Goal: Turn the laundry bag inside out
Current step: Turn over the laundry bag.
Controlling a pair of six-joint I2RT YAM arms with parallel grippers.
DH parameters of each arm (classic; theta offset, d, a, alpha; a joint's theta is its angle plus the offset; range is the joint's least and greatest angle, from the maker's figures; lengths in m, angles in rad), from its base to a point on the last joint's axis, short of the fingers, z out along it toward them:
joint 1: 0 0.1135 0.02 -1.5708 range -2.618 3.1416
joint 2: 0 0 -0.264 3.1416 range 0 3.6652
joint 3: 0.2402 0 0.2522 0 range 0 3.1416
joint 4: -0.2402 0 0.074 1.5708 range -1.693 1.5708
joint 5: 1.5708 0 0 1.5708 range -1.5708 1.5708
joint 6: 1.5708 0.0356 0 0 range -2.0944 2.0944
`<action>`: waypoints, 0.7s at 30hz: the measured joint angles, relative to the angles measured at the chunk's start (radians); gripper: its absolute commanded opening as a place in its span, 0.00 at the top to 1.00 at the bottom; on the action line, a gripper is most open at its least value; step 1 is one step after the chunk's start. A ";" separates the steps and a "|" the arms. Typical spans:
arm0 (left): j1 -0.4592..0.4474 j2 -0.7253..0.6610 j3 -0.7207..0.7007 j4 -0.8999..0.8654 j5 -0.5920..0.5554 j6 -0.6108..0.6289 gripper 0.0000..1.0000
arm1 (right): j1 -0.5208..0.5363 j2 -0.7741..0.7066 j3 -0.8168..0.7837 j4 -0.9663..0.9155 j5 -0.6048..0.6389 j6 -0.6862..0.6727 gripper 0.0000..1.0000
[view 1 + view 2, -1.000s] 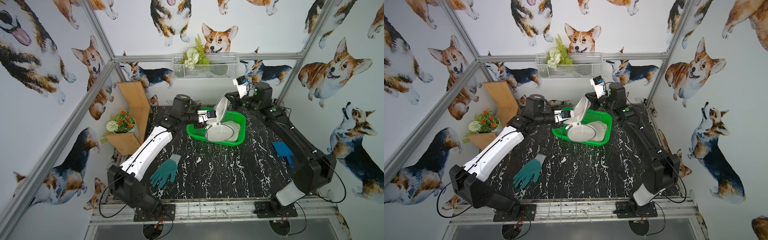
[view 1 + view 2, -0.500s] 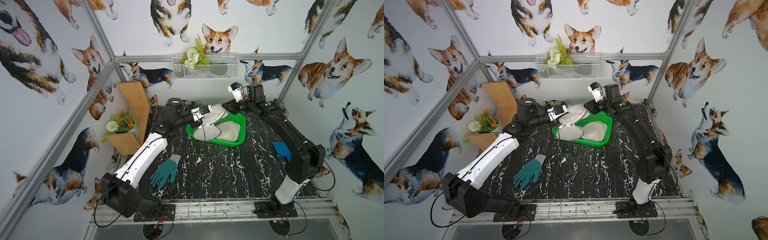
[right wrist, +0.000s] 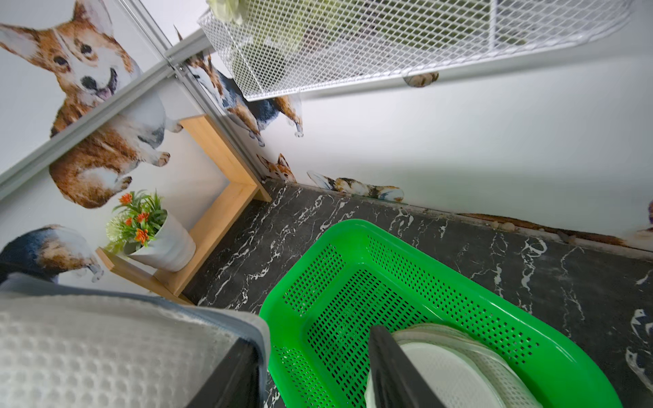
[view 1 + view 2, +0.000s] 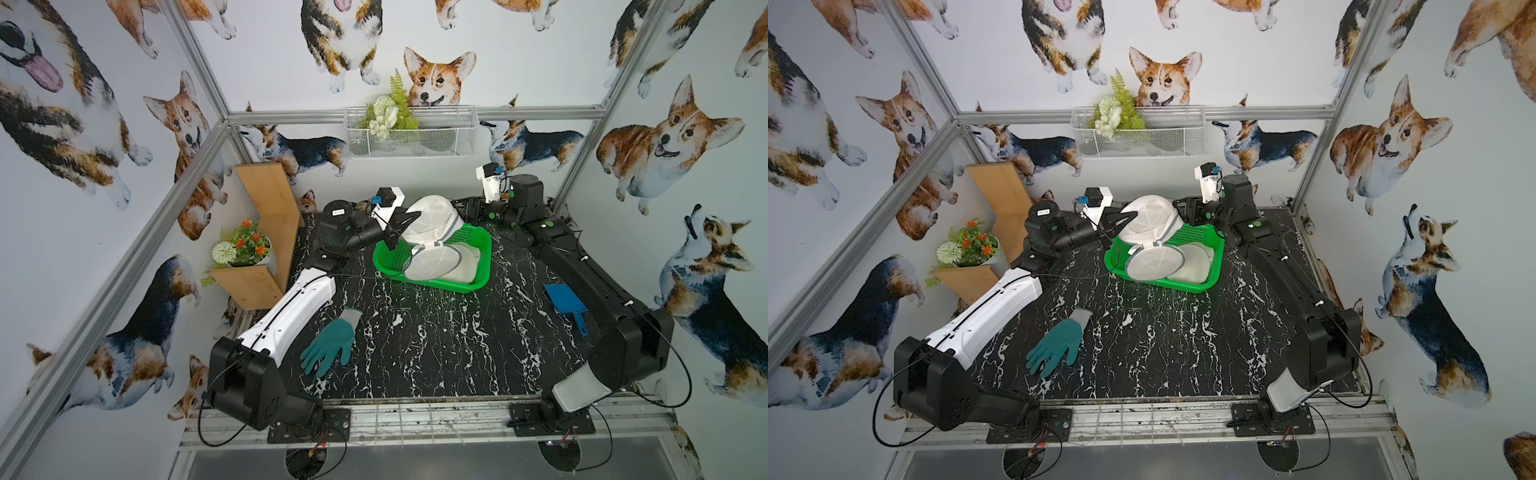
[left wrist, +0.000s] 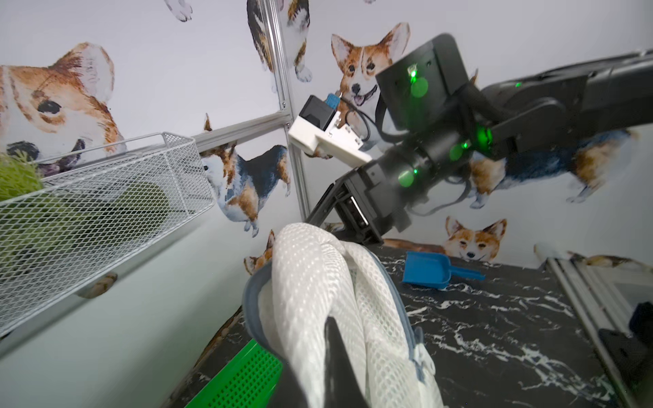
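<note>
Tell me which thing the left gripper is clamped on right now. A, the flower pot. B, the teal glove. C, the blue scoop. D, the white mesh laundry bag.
D: the left gripper is shut on the white mesh laundry bag, holding a bunched part of it up over the green basket.

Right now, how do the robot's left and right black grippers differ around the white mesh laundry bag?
The left gripper is shut, pinching the white mesh laundry bag; the right gripper stands open, clamping nothing. The left gripper holds the bag above the green plastic basket's back corner; the right gripper only has mesh beside one finger. Both are black, at the basket's far end.
</note>
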 measured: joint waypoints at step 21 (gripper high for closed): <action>-0.035 0.072 0.077 0.081 -0.191 -0.113 1.00 | 0.047 -0.205 -0.179 0.298 0.104 0.219 0.25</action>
